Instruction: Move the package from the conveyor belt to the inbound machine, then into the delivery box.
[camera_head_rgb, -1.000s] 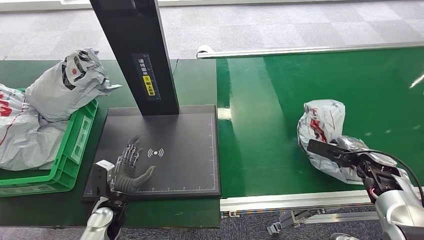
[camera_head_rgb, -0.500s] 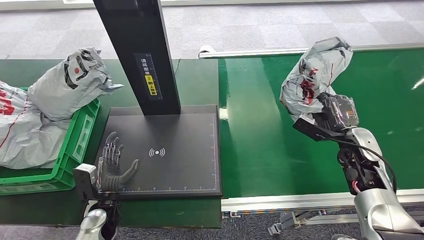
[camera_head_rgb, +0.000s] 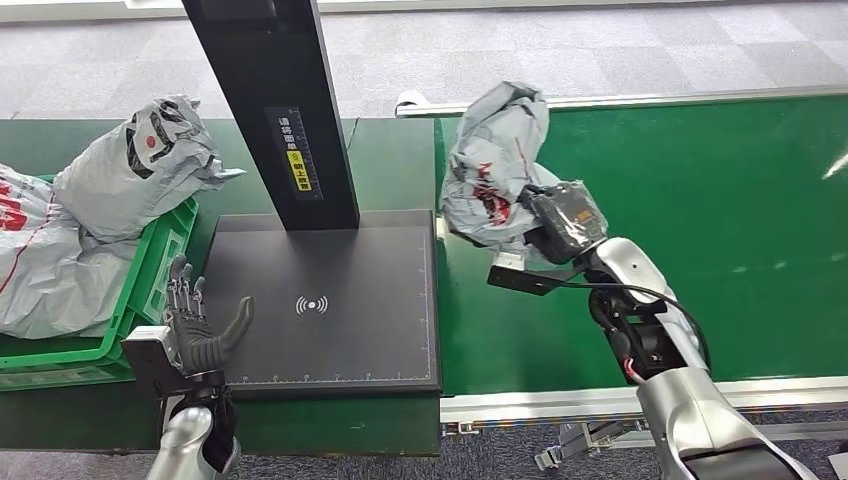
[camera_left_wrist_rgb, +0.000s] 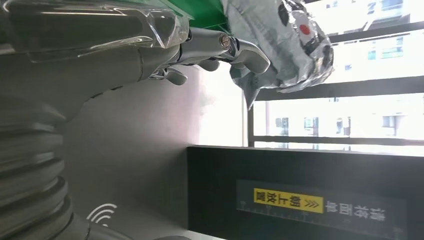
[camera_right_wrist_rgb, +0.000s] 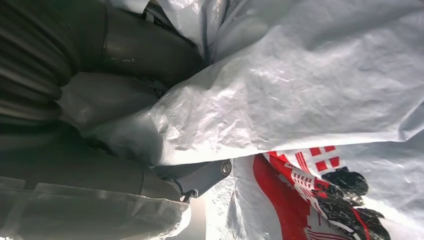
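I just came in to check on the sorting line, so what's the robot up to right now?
The robot's right hand holds a crumpled grey package in the air, over the edge of the green conveyor belt next to the black inbound machine. Its scan plate is bare. The left hand hovers open, fingers spread, at the plate's edge beside the green delivery box, which already holds other grey packages.
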